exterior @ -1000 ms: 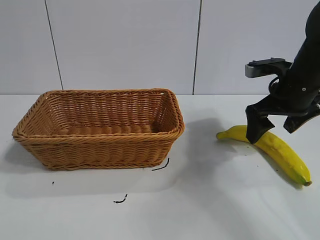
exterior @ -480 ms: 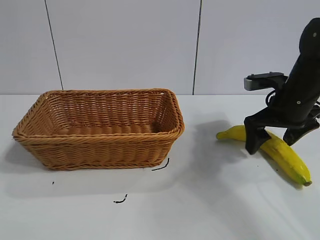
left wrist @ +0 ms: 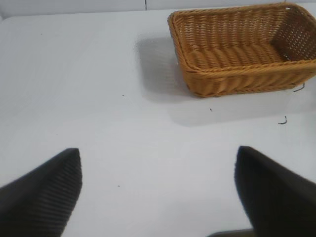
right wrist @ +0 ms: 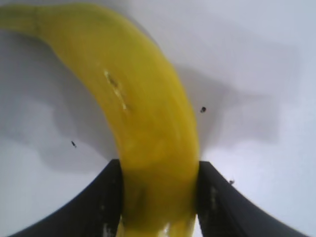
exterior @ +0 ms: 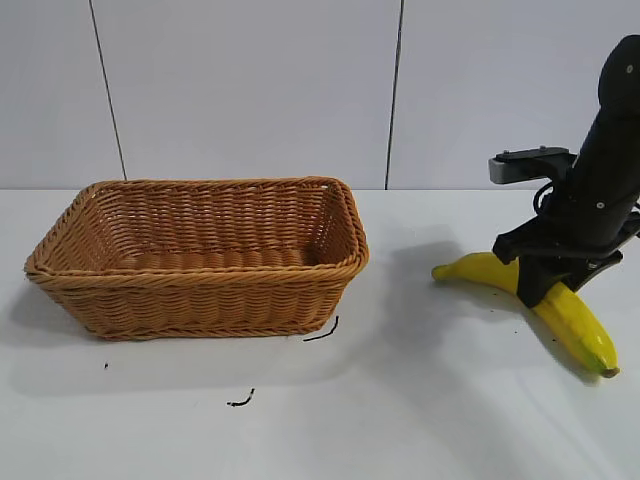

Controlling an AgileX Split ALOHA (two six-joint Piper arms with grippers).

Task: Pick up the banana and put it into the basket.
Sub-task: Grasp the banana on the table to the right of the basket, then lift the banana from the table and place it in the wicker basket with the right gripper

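Since the earlier frame, we see the right end effector (exterior: 541, 288) has gone from straddling the banana (exterior: 575, 322) with its jaws wide to pinching it at mid-length, and the fruit has shifted: its greenish far tip sits a little closer to the exterior camera than before, while the basket (exterior: 200, 255) has not moved. From the right wrist view the two dark fingers (right wrist: 106, 197) press against both flanks of the banana (right wrist: 148, 123), so the jaws stand part-closed at the fruit's own width, holding it.

We judge the step in hand to be the lift right after the grasp. The banana still lies at the right side of the worktop (exterior: 420, 400), well apart from the basket; its stem end looks to be on the surface, though from this angle we cannot be sure.

The left end effector (left wrist: 158, 192) is parked off to the left, jaws spread wide over bare worktop, with the basket (left wrist: 237, 74) ahead of it.

Next, we think, the move calls for raising the banana above the braided rim, carrying it leftward across the gap, and lining its length with the long axis of the basket before release. The grip is near the middle, so tilt should be modest.
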